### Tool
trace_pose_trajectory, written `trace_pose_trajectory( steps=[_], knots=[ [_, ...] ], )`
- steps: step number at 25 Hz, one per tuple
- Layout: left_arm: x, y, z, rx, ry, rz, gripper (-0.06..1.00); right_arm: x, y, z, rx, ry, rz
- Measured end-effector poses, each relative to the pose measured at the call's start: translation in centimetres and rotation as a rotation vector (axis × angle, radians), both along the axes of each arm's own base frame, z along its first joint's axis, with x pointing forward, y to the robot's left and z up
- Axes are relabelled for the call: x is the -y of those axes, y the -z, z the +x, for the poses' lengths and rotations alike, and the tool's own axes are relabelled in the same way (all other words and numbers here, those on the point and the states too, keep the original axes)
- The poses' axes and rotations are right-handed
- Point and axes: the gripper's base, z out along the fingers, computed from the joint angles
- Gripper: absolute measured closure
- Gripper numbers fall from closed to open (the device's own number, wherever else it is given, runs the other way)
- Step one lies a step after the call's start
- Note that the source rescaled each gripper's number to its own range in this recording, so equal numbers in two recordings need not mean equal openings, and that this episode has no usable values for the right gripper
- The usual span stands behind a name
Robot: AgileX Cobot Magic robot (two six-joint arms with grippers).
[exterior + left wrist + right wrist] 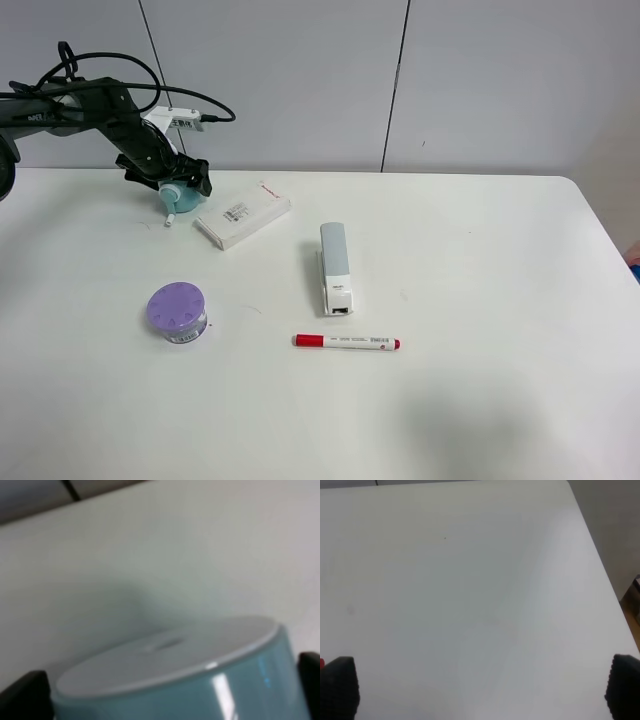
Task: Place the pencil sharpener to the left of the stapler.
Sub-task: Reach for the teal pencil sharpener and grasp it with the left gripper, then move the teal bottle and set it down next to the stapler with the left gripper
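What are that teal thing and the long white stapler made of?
The pencil sharpener looks like glossy plastic: bright highlights streak its teal wall. The stapler seems matte plastic, white with a grey top; no shine shows.

— We get bright, even light from above in the high view; the table (480, 300) looks washed out, and the tub (177, 312) and marker (346, 342) cast only faint, short shadows.

— In the left wrist view we find the pencil sharpener (175, 700) soft and out of focus, with a small white glint on its side and a grey shadow behind. Our right wrist view is pale and hazy.
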Motion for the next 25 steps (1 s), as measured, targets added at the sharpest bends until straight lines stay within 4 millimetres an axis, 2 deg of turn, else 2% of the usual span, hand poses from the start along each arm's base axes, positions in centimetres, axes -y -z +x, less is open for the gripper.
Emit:
trace_pose_trajectory(
  steps=[2, 4, 6, 20, 25],
  knots=[
    [0.0, 0.0, 0.0, 0.0, 0.0, 0.0, 0.37, 0.0, 0.0, 0.0, 0.0, 0.0, 0.0],
    [0.0, 0.0, 0.0, 0.0, 0.0, 0.0, 0.71, 0.0, 0.0, 0.0, 0.0, 0.0, 0.0],
    [0.17, -0.02, -0.01, 0.0, -0.002, -0.009, 0.94, 0.0, 0.0, 0.0, 0.0, 0.0, 0.0],
    [0.17, -0.02, -0.01, 0.0, -0.002, -0.01, 0.94, 0.0, 0.0, 0.0, 0.0, 0.0, 0.0],
    [0.17, -0.68, -0.03, 0.009, -0.001, -0.01, 0.94, 0.0, 0.0, 0.0, 0.0, 0.0, 0.0]
  ],
)
